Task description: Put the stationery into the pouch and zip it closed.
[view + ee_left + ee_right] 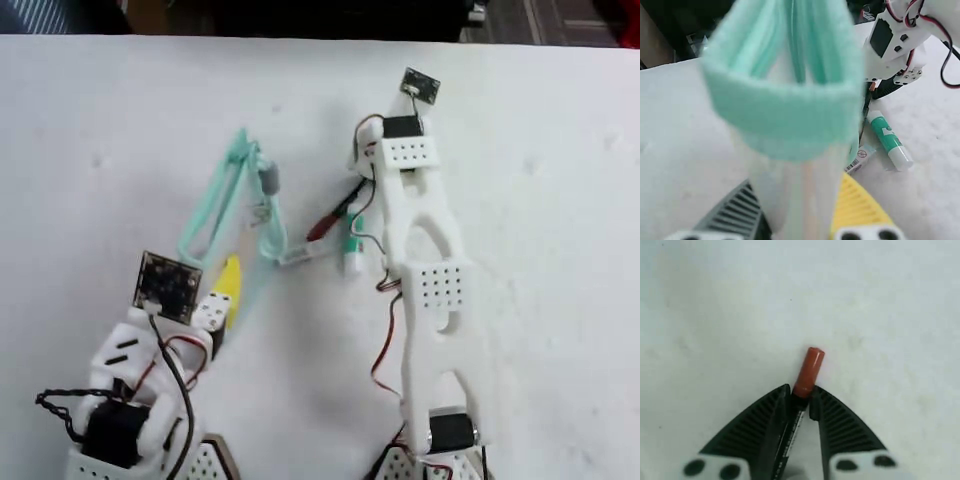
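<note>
High view: the white table (pixel 560 200) carries a clear pouch with mint edging (pixel 232 205), left of centre. The left gripper (pixel 225 292) is closed on the pouch's near end. Just right of the pouch, the right gripper (pixel 802 396) clamps a red-capped pen (pixel 809 367). A green-and-white glue stick (pixel 888 141) lies just near of the pen.
</note>
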Tool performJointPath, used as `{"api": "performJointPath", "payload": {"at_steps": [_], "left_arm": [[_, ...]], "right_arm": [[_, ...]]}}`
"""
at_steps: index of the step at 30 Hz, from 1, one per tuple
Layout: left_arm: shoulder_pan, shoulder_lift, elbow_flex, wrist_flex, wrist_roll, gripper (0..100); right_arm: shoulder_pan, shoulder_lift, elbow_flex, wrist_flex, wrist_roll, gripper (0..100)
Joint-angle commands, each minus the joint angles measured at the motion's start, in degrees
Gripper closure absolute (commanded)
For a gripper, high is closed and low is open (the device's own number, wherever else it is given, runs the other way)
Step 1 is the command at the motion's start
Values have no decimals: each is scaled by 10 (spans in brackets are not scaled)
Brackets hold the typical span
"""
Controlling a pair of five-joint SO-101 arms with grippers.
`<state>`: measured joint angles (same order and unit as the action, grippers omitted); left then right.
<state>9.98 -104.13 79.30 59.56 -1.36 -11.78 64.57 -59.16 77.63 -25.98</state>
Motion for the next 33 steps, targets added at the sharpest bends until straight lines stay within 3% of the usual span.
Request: {"api": "performJointPath", "payload": {"at_steps": [1,5,8,15,21,30,33], "left_arm": [[-1,-6,-8,-15,0,906],[-1,-6,-8,-15,0,905],[1,-6,-8,-15,0,901],[0,-6,-6,-11,4,739],[-1,-6,-6,-11,4,751],[-1,-6,-5,-11,4,751],[0,-6,-5,-11,4,751]], "right_arm": [[-17,-4,-3,20,8,896],[-19,-4,-2,22,8,980],[-15,-4,-3,19,8,972],[1,-27,-18,42,12,981],[1,-73,-112,109,69,981],[0,-109,-291,208,73,981],[3,-152,-288,209,90,981]]}}
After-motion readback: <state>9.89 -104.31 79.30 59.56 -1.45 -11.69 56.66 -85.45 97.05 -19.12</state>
